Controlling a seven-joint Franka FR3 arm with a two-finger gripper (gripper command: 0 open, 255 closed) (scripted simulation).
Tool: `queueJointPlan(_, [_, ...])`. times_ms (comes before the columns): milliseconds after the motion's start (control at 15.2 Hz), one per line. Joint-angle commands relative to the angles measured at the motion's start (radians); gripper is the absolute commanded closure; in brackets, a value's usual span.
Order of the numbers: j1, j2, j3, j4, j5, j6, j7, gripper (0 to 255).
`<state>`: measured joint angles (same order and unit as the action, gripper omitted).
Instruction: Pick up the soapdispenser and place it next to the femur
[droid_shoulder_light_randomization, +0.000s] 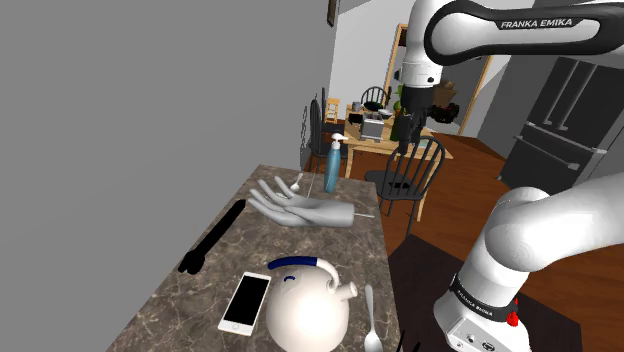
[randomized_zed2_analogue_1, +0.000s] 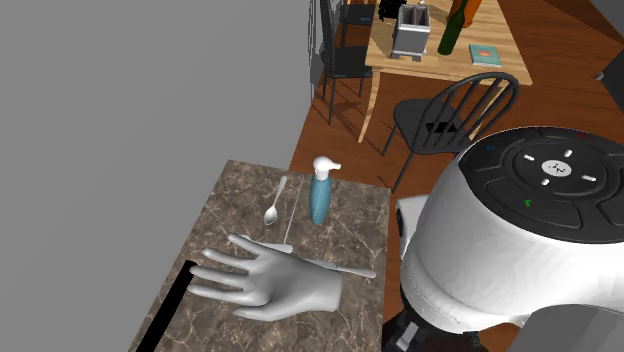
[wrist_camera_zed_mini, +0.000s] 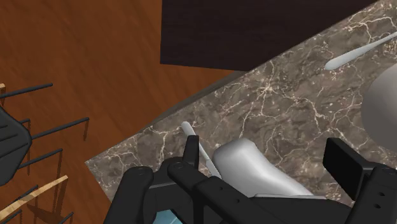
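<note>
The soap dispenser (droid_shoulder_light_randomization: 333, 165), a blue bottle with a white pump, stands upright near the counter's far end (randomized_zed2_analogue_1: 320, 192). A long black bone-shaped object, the femur (droid_shoulder_light_randomization: 212, 238), lies along the counter's edge at the shoulder view's left (randomized_zed2_analogue_1: 160, 315). Between them rests a grey model hand (droid_shoulder_light_randomization: 305, 208). My gripper (droid_shoulder_light_randomization: 404, 133) hangs well above the counter's right edge, to the right of the dispenser in the shoulder view. In the wrist view the gripper (wrist_camera_zed_mini: 267, 159) is open, with the grey hand's wrist (wrist_camera_zed_mini: 248, 162) far below, between its fingers (wrist_camera_zed_mini: 191, 149).
A white kettle (droid_shoulder_light_randomization: 305, 300), a phone (droid_shoulder_light_randomization: 246, 300) and a spoon (droid_shoulder_light_randomization: 371, 318) lie at the counter's near end. Another spoon (randomized_zed2_analogue_1: 273, 205) lies beside the dispenser. A thin rod (randomized_zed2_analogue_1: 340, 268) rests under the model hand. Black chairs (droid_shoulder_light_randomization: 408, 175) and a wooden table (randomized_zed2_analogue_1: 440, 60) stand beyond.
</note>
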<state>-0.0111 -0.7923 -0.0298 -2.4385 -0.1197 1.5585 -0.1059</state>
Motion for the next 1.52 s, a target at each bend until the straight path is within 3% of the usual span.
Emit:
queueJointPlan(0, [0.000, 0.000, 0.000, 0.000, 0.000, 0.000, 0.000, 0])
queueJointPlan(726, [-0.012, 0.432, -0.140, 0.257, 0.035, 0.190, -0.123, 0])
queueJointPlan(1452, [-0.043, 0.889, -0.231, 0.674, 0.197, 0.210, -0.284, 0])
